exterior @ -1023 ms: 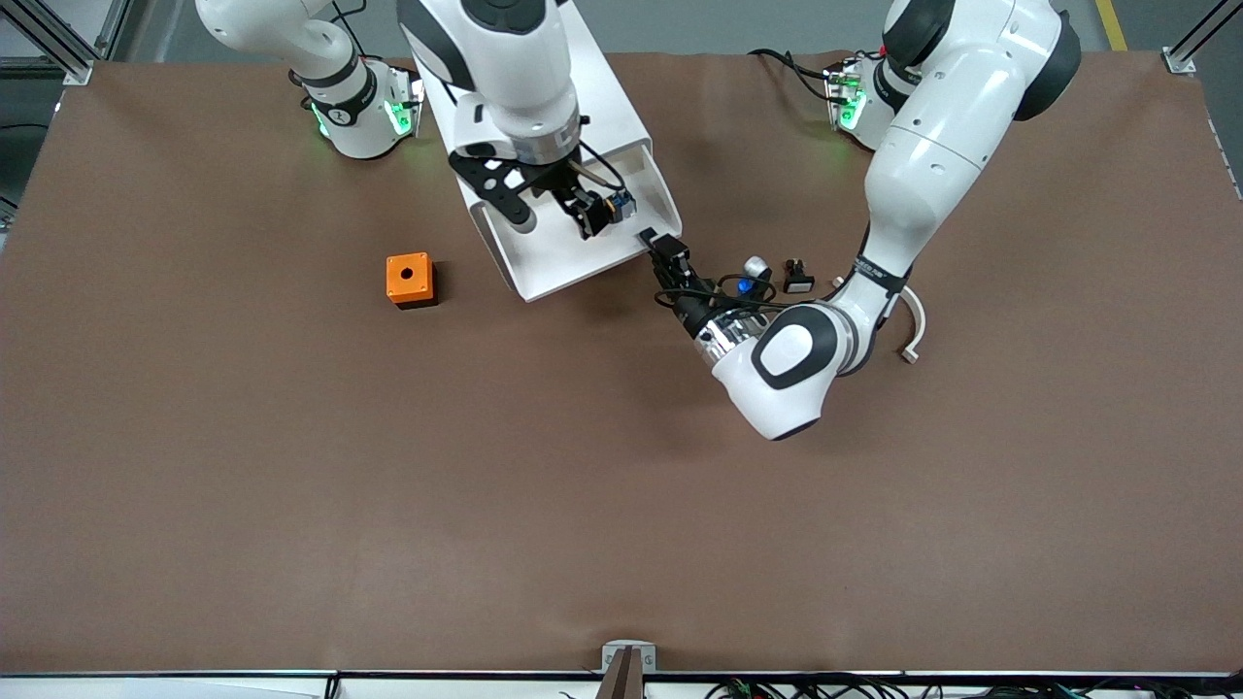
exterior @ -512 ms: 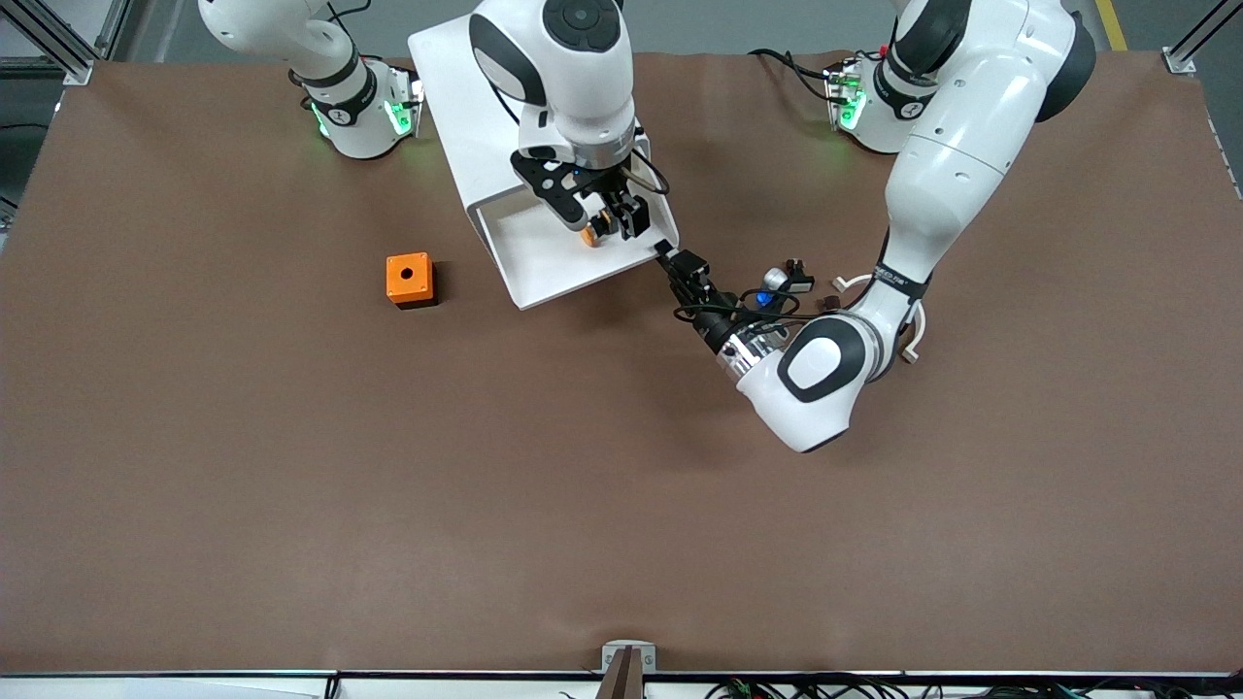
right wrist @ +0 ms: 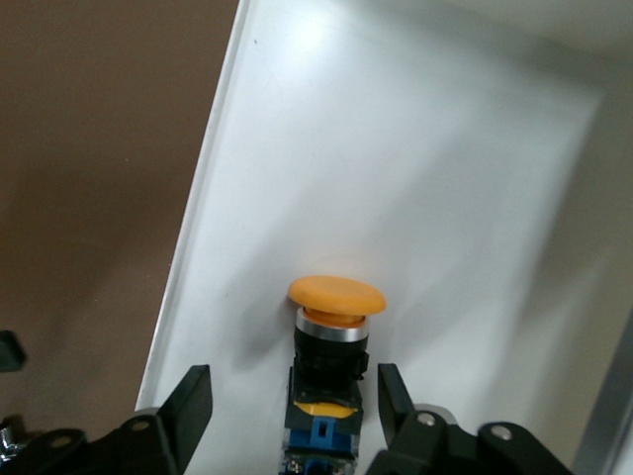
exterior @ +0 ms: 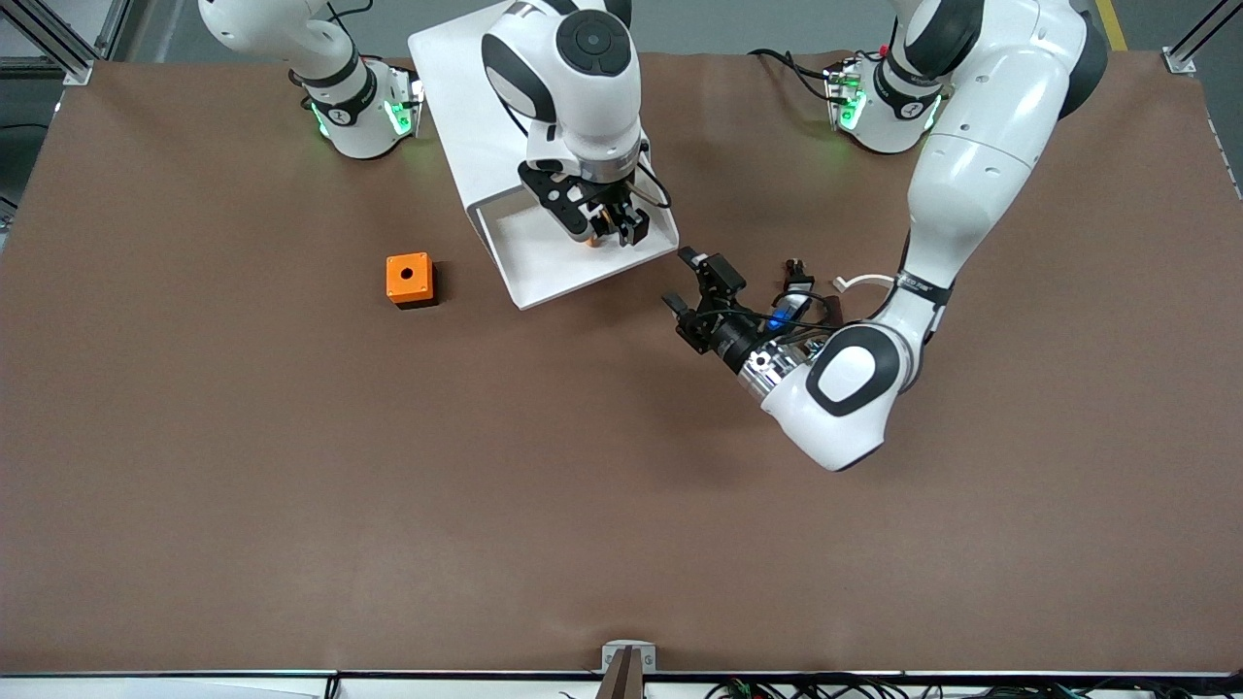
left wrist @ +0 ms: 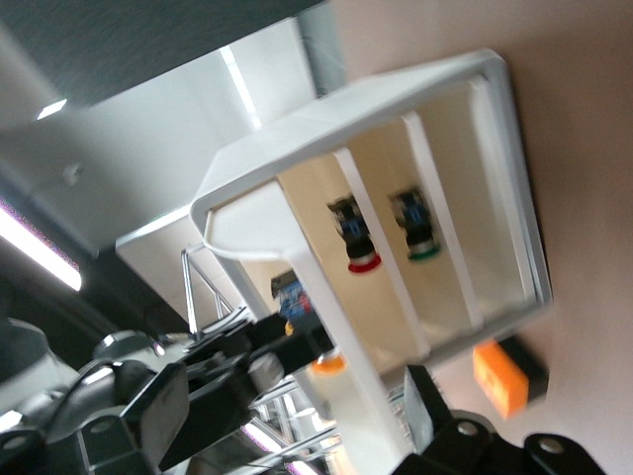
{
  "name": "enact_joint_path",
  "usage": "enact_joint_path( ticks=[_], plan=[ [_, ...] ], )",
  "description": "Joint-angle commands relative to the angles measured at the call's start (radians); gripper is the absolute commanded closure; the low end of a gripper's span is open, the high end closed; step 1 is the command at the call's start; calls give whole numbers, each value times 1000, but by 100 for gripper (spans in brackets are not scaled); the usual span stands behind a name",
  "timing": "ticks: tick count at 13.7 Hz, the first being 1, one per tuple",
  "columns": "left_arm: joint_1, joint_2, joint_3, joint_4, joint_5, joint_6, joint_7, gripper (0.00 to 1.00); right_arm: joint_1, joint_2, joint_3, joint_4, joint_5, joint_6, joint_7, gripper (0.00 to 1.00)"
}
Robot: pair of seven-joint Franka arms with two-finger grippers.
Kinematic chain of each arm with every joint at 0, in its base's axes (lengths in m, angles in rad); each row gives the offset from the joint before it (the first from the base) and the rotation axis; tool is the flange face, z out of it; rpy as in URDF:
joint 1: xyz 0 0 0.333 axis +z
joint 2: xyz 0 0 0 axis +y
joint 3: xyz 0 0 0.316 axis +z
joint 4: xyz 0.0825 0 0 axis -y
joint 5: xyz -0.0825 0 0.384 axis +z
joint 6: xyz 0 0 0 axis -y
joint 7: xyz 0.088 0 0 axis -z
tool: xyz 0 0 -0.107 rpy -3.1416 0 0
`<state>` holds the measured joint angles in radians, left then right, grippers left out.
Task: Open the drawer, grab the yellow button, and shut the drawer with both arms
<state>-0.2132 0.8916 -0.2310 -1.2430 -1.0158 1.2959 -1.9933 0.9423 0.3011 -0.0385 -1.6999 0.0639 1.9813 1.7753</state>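
**Right gripper poised around the button in the open drawer**

The button (right wrist: 330,381), orange cap above black body and blue end, lies in the pulled-out top drawer (exterior: 544,267) of the white cabinet (exterior: 461,83). The right gripper (right wrist: 293,406) straddles it, fingers spread on either side and apparently not yet touching. The step in hand is taking the button; next the fingers must clench, then lift. The left gripper (exterior: 697,286) hangs released over the table just beside the drawer's corner. An orange box (exterior: 409,280) sits toward the right arm's end.
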Motion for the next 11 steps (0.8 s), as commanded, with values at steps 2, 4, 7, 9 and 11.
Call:
enact_joint_path(
  ticks=[2, 4, 7, 9, 11],
  plan=[
    [-21, -29, 62, 62, 8, 22, 285, 1, 39, 39, -9, 14, 8, 39, 53, 94],
    [-32, -59, 67, 62, 87, 60, 420, 1, 36, 41, -9, 17, 8, 33, 35, 100],
    [-41, -118, 59, 60, 221, 144, 601, 1, -5, 36, -12, 78, 19, -37, -77, 100],
    [-45, -161, 52, 59, 310, 215, 709, 1, -86, 32, -12, 173, 43, -193, -251, 100],
    [-67, -200, 52, 54, 406, 267, 784, 1, -198, 7, -17, 209, 44, -318, -508, 100]
  ],
)
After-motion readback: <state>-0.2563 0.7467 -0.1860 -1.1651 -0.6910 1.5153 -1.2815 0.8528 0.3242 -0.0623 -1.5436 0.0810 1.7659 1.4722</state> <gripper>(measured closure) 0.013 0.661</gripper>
